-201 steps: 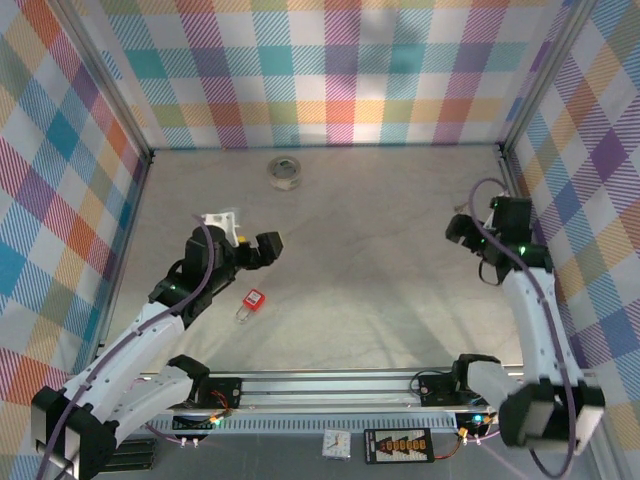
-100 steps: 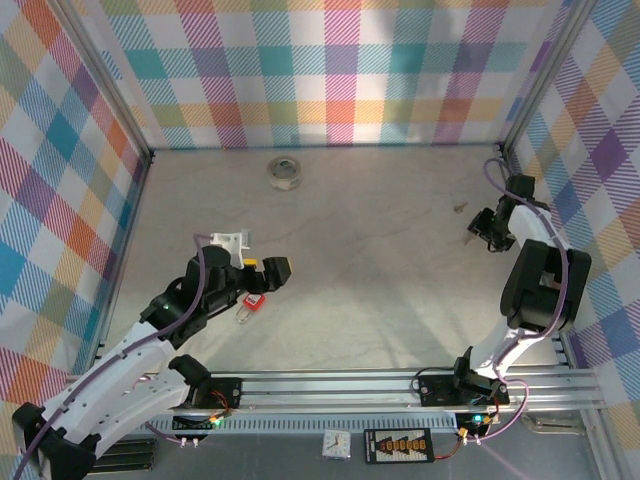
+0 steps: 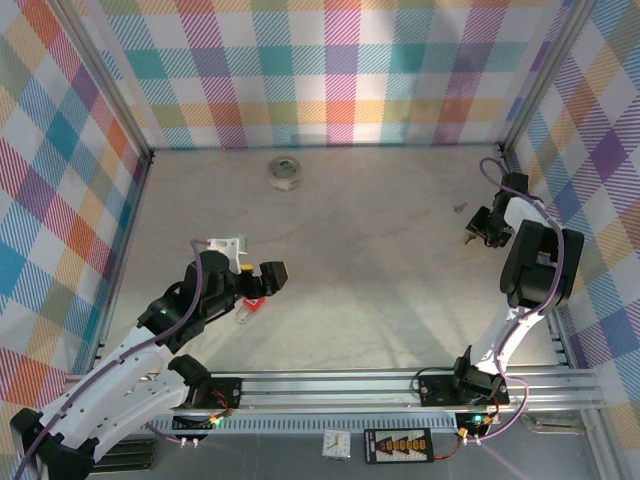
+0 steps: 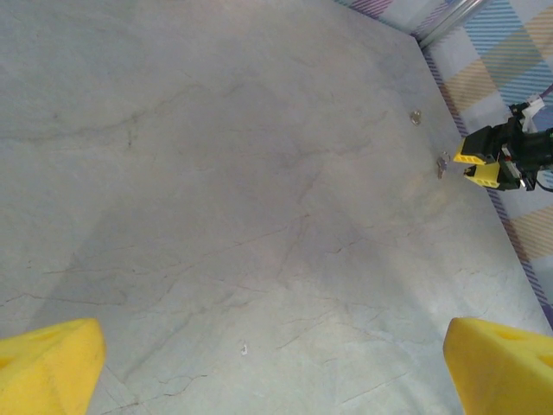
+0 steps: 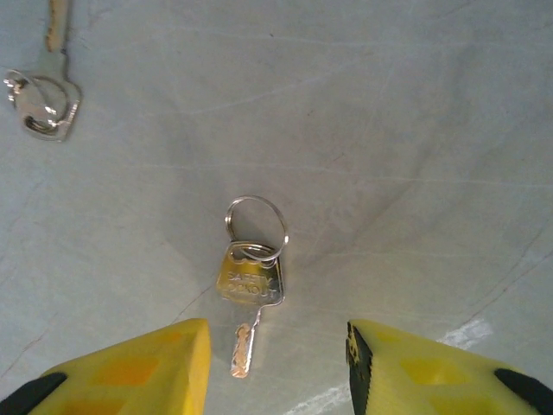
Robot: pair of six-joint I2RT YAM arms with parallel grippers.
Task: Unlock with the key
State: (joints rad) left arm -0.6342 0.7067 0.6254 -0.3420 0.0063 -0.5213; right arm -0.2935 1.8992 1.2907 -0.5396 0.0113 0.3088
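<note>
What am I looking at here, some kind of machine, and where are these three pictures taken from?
Two robot arms are bolted to the near edge of a table. One picture looks down from above; the other two come from wrist cameras. The left tool, jaws wide open, hovers by a red padlock. The right tool sits low over a key on a ring, yellow fingers either side, not gripping. A second key lies nearby, a tape roll near the back wall. Nothing is held.
</note>
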